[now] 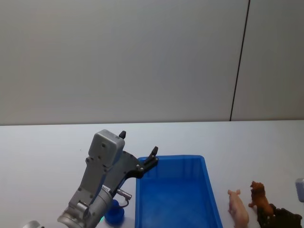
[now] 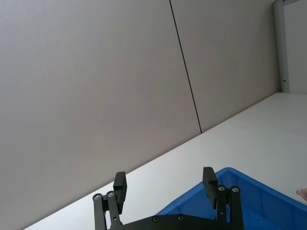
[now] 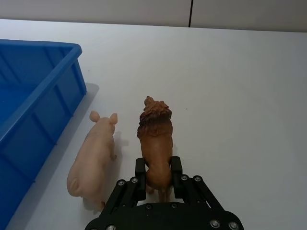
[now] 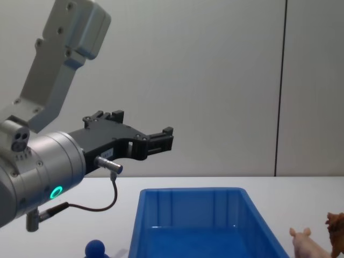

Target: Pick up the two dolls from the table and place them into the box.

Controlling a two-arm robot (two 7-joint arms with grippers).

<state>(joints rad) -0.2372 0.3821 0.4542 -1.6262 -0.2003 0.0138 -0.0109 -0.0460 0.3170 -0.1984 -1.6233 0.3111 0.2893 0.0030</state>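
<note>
Nothing lies in the box [image 1: 171, 159] yet; what shows of its floor is bare. The right hand [image 3: 158, 165] pinches the brown animal [image 3: 154, 134] at its hindquarters. The brown animal seems not yet lifted off the tabletop [image 3: 240, 96] and stands just beside the pink pig [image 3: 93, 158], near the box's right wall. The left hand [image 2: 164, 178] hangs spread and empty above the box's far left corner, with a blue figure [image 1: 114, 214] on the tabletop below that arm. By my judgement the first grasp is made, and both carries and drops are left to do.

In the head view's lower left, the left arm [image 1: 95, 185] covers part of the blue figure [image 1: 115, 216], and the bottom edge cuts off the box [image 1: 138, 204]. The chest view's lower right corner crops the pig [image 4: 305, 243] and brown animal [image 4: 336, 228].
</note>
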